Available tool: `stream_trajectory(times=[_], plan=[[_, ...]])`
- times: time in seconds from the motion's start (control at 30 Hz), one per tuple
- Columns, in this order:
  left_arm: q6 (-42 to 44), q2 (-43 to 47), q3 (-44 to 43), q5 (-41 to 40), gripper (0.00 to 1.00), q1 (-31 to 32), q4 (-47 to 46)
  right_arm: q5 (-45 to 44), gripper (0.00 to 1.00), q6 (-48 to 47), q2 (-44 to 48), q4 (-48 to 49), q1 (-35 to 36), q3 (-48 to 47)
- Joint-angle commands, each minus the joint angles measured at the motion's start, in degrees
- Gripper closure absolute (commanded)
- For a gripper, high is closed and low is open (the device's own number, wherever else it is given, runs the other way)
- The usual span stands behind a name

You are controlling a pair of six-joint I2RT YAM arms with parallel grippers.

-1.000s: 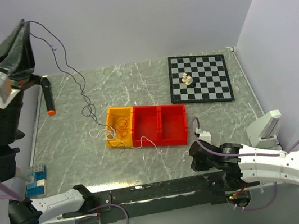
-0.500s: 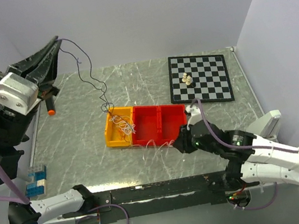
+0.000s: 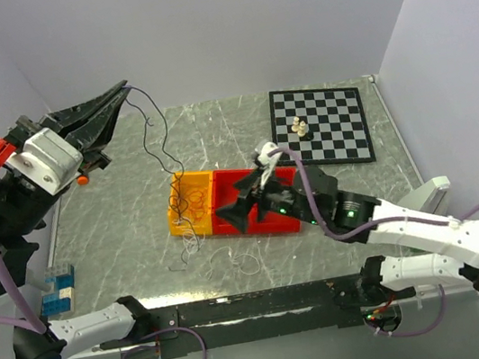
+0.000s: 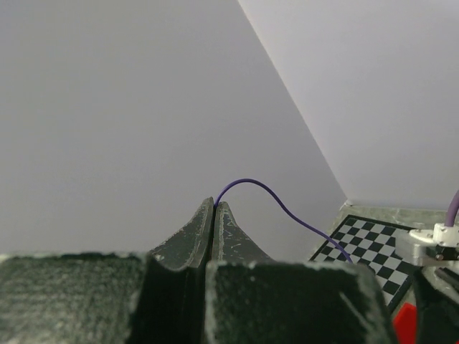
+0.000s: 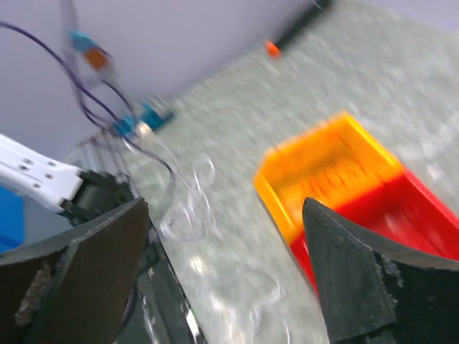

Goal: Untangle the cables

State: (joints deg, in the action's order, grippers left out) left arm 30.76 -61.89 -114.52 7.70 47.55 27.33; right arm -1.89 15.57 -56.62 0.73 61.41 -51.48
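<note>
My left gripper (image 3: 123,89) hangs high over the table's far left, shut on a bend of a dark purple cable (image 3: 160,146). In the left wrist view the purple cable (image 4: 252,183) arcs out from the pinched tips of the left gripper (image 4: 215,203). It drops to the orange bin (image 3: 183,226) and trails onto the table. Orange-red cables (image 3: 193,196) lie curled in that bin. White cable loops (image 3: 237,259) lie on the table in front, blurred as white loops (image 5: 188,215) in the right wrist view. My right gripper (image 3: 243,202) hovers open and empty over the red bin (image 3: 292,222); right gripper (image 5: 226,206).
A chessboard (image 3: 343,140) with a few pieces (image 3: 300,127) lies at the far right. An orange-tipped black marker (image 3: 82,178) lies far left, partly behind my left gripper. A blue and white block (image 3: 57,292) sits near left. A white holder (image 3: 428,204) stands near right.
My left gripper has carried the purple cable's held bend rightwards. My right arm swung from the near edge to over the red bin and opened. White loops now lie on the table in front of the bins.
</note>
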Motion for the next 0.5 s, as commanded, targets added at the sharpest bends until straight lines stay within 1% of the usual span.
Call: stream_trajectory(times=[0.0,0.13,0.2,0.3,0.47], plan=[[-1.76,-0.25,-1.06,1.87,0.99,-0.18,-0.53,7.43,0.03,-7.92,-5.94,18.24,1.7,-3.18],[-1.85,-0.07,-0.53,2.05,0.99,-0.18,-0.09,9.36,0.04,-7.93,-8.59,23.07,1.79,-5.73],[-1.85,0.45,-0.09,2.31,0.99,-0.18,-0.09,9.19,0.07,-7.49,-9.56,23.26,1.79,-7.04],[-1.85,0.98,0.52,2.67,0.99,-0.09,0.18,9.36,0.13,-5.74,-10.96,23.88,1.7,-8.19],[-1.94,0.98,0.44,2.93,0.99,0.0,0.18,11.38,0.26,-3.27,-14.83,21.68,1.7,-11.27]])
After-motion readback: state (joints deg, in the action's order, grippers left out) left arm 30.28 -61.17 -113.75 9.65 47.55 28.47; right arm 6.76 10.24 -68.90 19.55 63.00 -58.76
